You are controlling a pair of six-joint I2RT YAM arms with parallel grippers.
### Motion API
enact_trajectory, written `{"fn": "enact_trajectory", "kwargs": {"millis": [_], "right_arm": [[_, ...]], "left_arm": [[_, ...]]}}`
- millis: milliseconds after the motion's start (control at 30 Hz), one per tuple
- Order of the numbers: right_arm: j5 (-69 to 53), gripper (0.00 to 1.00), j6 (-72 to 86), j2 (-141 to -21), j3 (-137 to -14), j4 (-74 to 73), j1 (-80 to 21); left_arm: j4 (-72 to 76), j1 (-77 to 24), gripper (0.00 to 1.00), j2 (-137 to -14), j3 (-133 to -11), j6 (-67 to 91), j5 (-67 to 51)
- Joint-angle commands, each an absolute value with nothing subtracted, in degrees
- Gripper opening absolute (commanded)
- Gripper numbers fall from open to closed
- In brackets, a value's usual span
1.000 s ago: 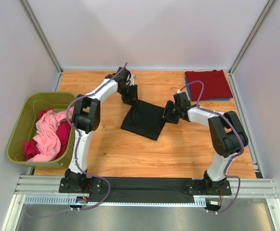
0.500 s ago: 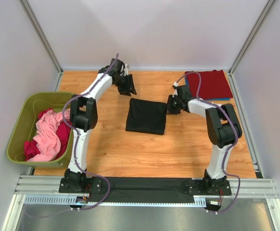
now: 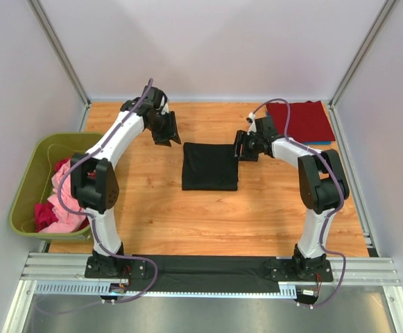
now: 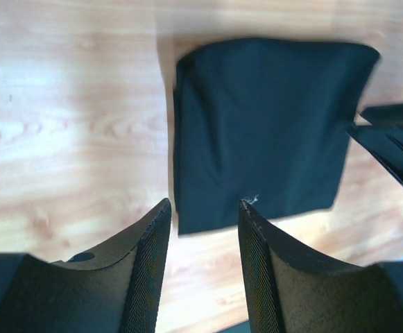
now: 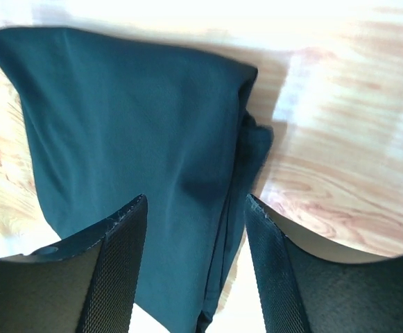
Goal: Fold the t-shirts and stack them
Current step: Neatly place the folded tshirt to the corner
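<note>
A black t-shirt (image 3: 210,166) lies folded into a flat square mid-table, also seen in the left wrist view (image 4: 260,125) and the right wrist view (image 5: 132,125). My left gripper (image 3: 165,130) hovers open, back-left of the shirt and apart from it; its jaws (image 4: 203,208) hold nothing. At the shirt's right edge my right gripper (image 3: 241,147) stands open, its jaws (image 5: 195,201) spread over the layered cloth edge without clamping it. A folded dark red t-shirt (image 3: 302,119) rests on a blue one (image 3: 318,143) at the back right.
The olive-green bin (image 3: 28,173) stands at the left edge with pink (image 3: 62,208) and magenta (image 3: 44,216) shirts crumpled inside; my left arm's upper link hangs over its right side. White walls and metal posts ring the wooden table (image 3: 187,215).
The black shirt went from lifted and skewed to flat and square. Only the left gripper has left it: the left drew back to the left, the right shifted toward the back.
</note>
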State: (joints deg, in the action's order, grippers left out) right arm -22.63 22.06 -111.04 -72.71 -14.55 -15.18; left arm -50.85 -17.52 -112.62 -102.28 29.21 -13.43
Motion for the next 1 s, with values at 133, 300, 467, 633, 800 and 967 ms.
{"fn": "enact_trajectory", "kwargs": {"millis": [133,300,467,633,800,967], "right_arm": [[-20.48,0.61,20.22,-109.95,-70.14,-16.08,-15.03],[-20.66,0.60,20.65,-110.74,-68.73,-15.47,-16.08],[-21.44,0.59,22.15,-111.09,-65.75,-12.48,-18.28],[-21.97,0.56,22.76,-112.06,-65.74,-12.04,-19.51],[-19.78,0.29,20.92,-112.76,-66.62,-14.23,-19.34],[-17.58,0.04,17.14,-111.10,-68.37,-17.39,-19.07]], "left_arm": [[-50.54,-17.58,0.50,-102.75,-90.89,28.30,-17.22],[-50.71,-17.58,0.50,-97.04,-85.08,27.78,-17.93],[-51.50,-17.58,0.50,-95.10,-83.85,27.51,-18.46],[-51.50,-17.58,0.50,-94.04,-82.79,27.68,-18.72],[-51.33,-17.58,0.50,-93.60,-81.56,28.12,-19.07],[-50.45,-17.67,0.49,-92.73,-79.81,28.56,-19.42]]}}
